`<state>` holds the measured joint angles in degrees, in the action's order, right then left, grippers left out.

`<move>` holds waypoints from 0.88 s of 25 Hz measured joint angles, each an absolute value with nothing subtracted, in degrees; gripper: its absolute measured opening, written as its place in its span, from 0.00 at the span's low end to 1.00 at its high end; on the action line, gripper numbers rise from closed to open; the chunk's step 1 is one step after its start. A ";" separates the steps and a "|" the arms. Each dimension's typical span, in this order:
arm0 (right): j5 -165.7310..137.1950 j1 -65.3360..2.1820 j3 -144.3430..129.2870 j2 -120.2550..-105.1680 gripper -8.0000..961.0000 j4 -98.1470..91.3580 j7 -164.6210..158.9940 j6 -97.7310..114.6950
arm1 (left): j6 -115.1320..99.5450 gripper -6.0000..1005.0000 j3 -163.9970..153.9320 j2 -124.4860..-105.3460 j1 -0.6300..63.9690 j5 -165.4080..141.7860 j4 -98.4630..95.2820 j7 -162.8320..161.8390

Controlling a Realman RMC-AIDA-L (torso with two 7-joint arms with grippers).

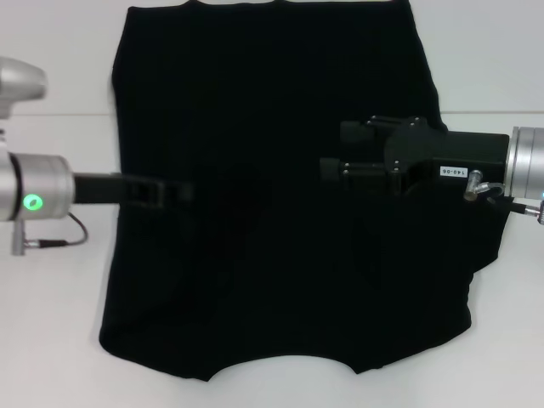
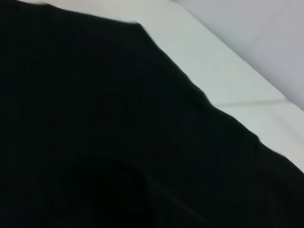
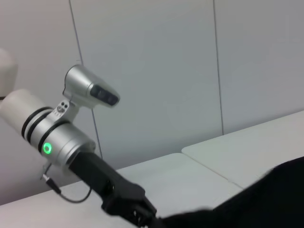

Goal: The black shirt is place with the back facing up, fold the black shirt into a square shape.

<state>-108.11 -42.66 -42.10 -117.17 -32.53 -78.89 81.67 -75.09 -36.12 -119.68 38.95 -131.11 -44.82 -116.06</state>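
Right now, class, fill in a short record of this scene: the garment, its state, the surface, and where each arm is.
garment: large plain black soft-fabric shirt
state: spread out, left side looks folded inward, no lettering visible, not yet square
surface: white table
left gripper: low over the shirt's left edge, reaching inward; fingers blend into the fabric
right gripper: above the shirt's right half, pointing toward the centre
grip on cloth: cannot tell for the left gripper; none for the right
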 joint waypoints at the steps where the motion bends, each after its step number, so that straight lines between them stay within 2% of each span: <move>1: -108.10 -42.65 -42.10 -117.16 0.84 -32.52 -78.89 81.68 | -74.96 0.01 -36.59 -119.97 38.89 -130.93 -44.59 -115.65; 11: -108.10 -42.59 -40.62 -116.62 0.84 -32.52 -79.99 80.53 | -74.25 0.03 -36.72 -121.02 38.55 -128.10 -43.09 -113.51; 15: -108.27 -42.32 -39.63 -115.39 0.84 -32.70 -86.34 77.39 | -74.65 0.16 -36.56 -121.00 38.47 -126.38 -43.24 -112.14; 22: -119.71 -42.70 -40.75 -110.39 0.84 -35.01 -114.04 73.49 | -83.11 0.45 -36.47 -120.98 36.32 -114.85 -42.44 -95.55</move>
